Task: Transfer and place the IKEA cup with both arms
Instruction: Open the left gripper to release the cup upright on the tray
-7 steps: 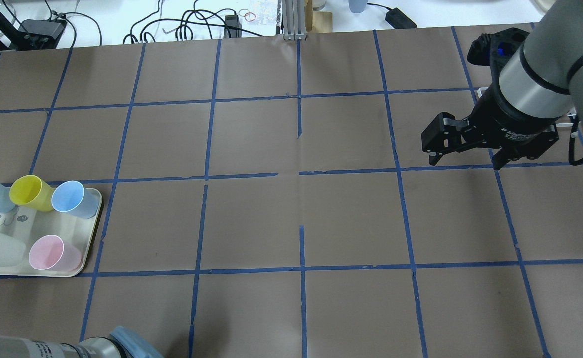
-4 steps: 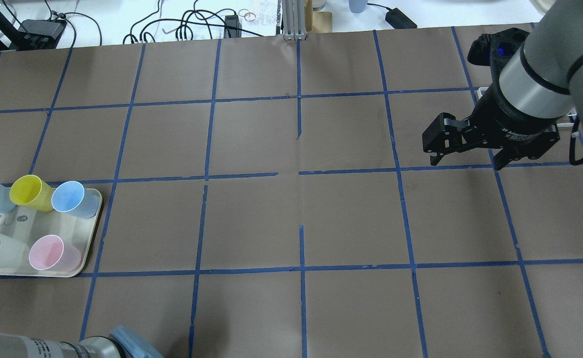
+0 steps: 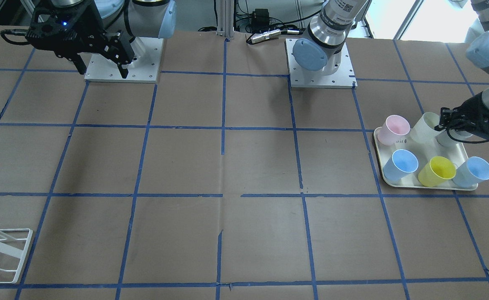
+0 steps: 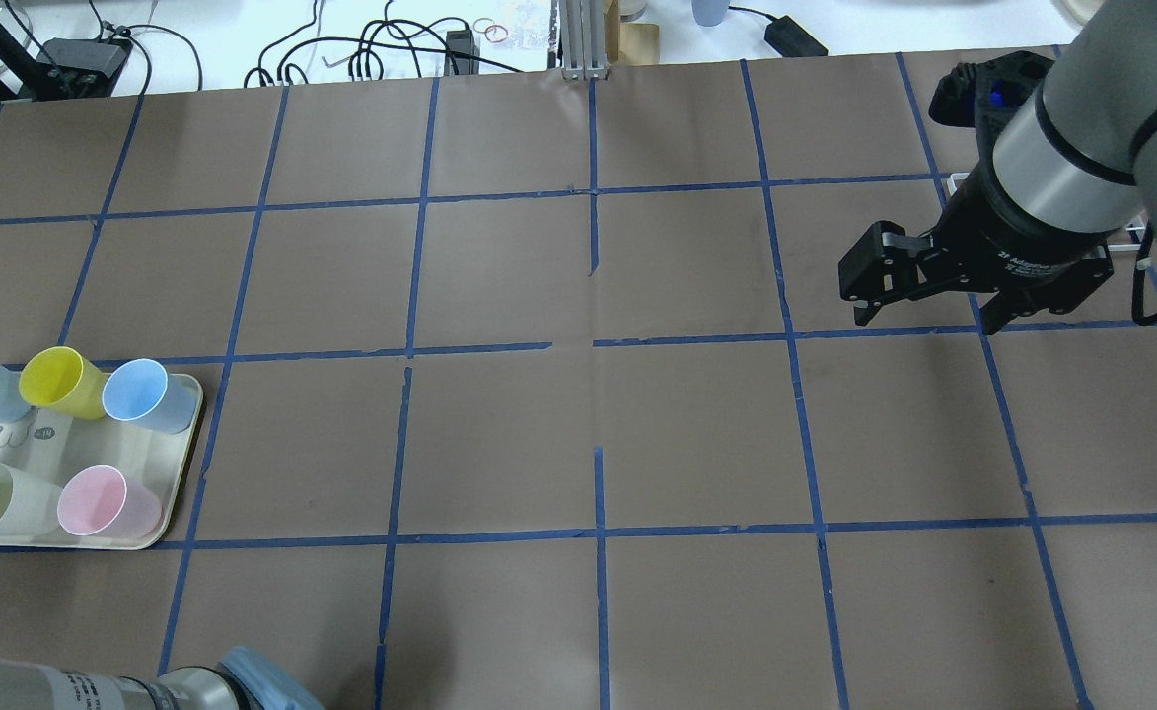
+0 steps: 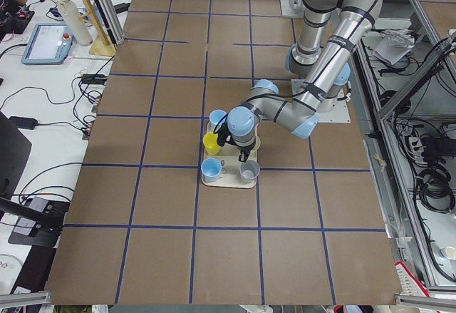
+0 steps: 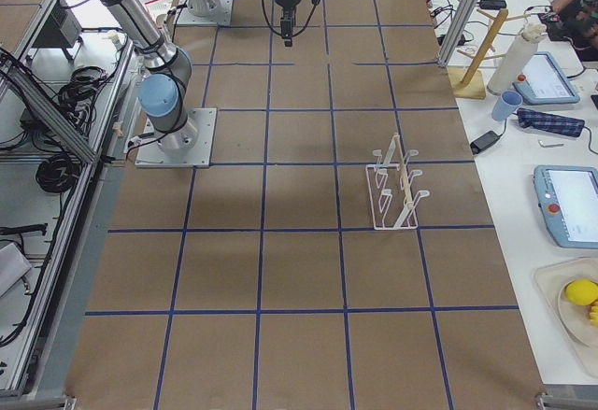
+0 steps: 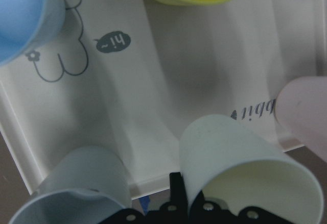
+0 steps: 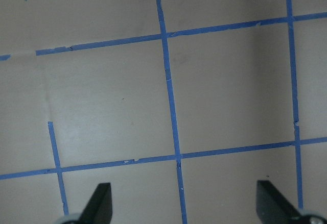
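In the front view the left gripper (image 3: pixel 457 121) pinches the cream cup's (image 3: pixel 424 127) wall on the tray (image 3: pixel 427 182), so lower it and let go; overhead, the right gripper (image 4: pixel 923 296) waits open at three o'clock.

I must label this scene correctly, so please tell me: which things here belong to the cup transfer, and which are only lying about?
Belong to the job: cream cup, gripped at its rim by the left tool; right tool, open, far from the cups.

Only lying about: tray, pink cup, yellow cup, blue cup, wire rack.
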Robot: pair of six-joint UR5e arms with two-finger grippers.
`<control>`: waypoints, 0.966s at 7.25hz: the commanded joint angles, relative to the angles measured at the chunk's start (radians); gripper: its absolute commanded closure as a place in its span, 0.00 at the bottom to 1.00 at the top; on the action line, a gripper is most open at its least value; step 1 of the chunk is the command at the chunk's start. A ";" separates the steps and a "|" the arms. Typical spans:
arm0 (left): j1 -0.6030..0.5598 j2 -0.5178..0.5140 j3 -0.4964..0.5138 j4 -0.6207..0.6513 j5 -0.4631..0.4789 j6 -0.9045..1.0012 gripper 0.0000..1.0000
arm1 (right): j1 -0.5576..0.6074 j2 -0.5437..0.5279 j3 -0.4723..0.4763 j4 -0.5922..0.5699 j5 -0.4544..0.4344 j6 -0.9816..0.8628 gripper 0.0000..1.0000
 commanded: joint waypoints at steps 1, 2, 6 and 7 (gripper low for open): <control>0.000 -0.007 0.000 0.015 0.001 0.001 1.00 | 0.000 0.002 0.007 0.004 -0.002 0.002 0.00; 0.000 -0.007 0.000 0.021 0.001 0.001 1.00 | 0.002 0.010 0.012 0.021 -0.002 0.002 0.00; -0.003 -0.023 -0.002 0.021 0.047 0.004 0.58 | 0.003 0.005 0.009 0.035 0.000 0.003 0.00; -0.003 -0.025 -0.002 0.021 0.047 0.004 0.37 | 0.003 0.002 0.009 0.036 0.000 0.000 0.00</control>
